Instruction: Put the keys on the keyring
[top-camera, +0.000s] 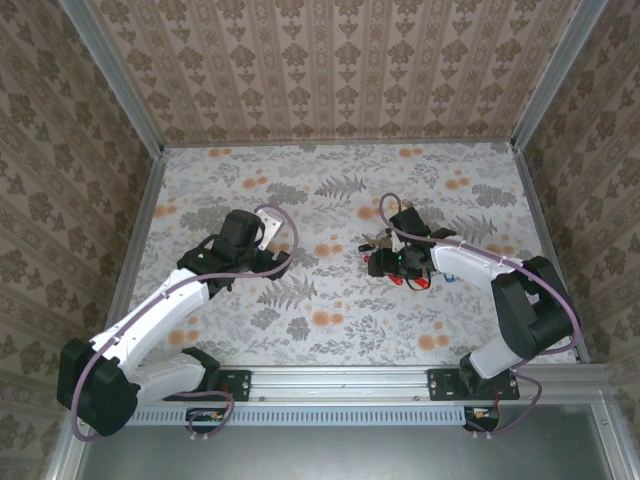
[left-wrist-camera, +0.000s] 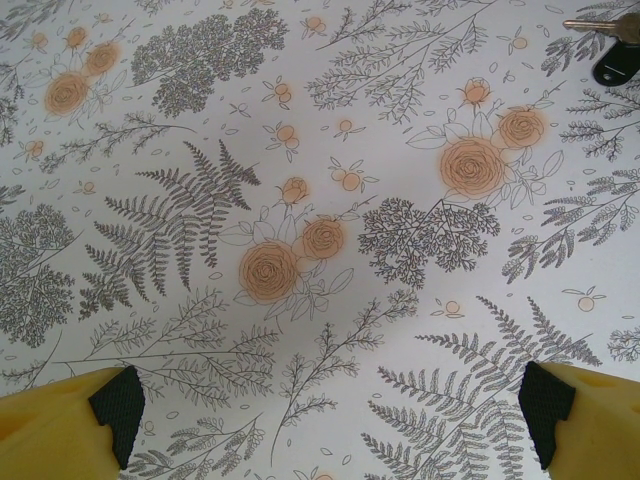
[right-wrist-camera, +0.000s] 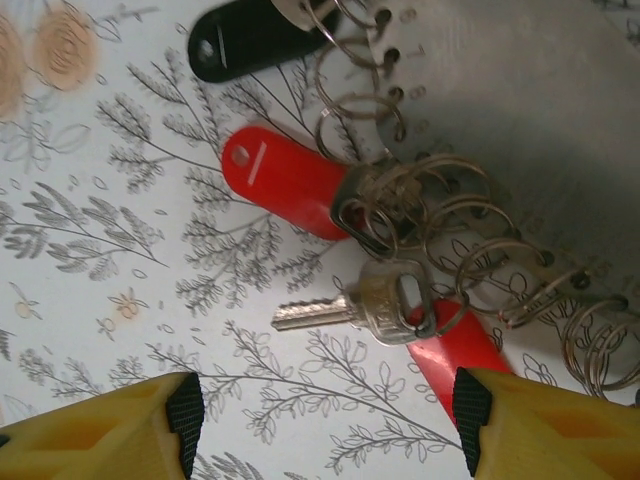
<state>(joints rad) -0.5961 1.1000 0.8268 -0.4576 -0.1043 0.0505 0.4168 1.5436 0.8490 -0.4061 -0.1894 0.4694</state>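
1. Currently the left arm reaches from its near-left base up the left half of the bench (top-camera: 330, 330), bent at the elbow, wrist pointed far-right.
2. Left pincer (left-wrist-camera: 330, 410) is spread fully wide over bare floral surface, with nothing between its pads (left-wrist-camera: 120, 405).
3. Right arm goes up from its near-right base, folds at the elbow by the right edge, and the forearm runs left toward bench centre.
4. Right pincer (right-wrist-camera: 328, 415) is partly open and holds nothing. Its pads (right-wrist-camera: 186, 418) sit just short of the key bunch, not touching it.
5. The bunch lies mid-right on the bench, right at the right pincer's tip (top-camera: 375, 258).
6. Count, right wrist view:
   - at least two keys
   - two red tags (right-wrist-camera: 280, 180)
   - one black tag (right-wrist-camera: 245, 40)
   - at least six wire rings (right-wrist-camera: 480, 250), hung on a grey perforated plate (right-wrist-camera: 520, 120)
7. Keyring (right-wrist-camera: 345, 222) is the grey perforated plate with the wire rings, just beside the keys' heads.
8. Top view adds one blue piece (top-camera: 447, 276) on the bunch's right side.
9. Left wrist view catches one key blade and one black tag at its far-right corner.
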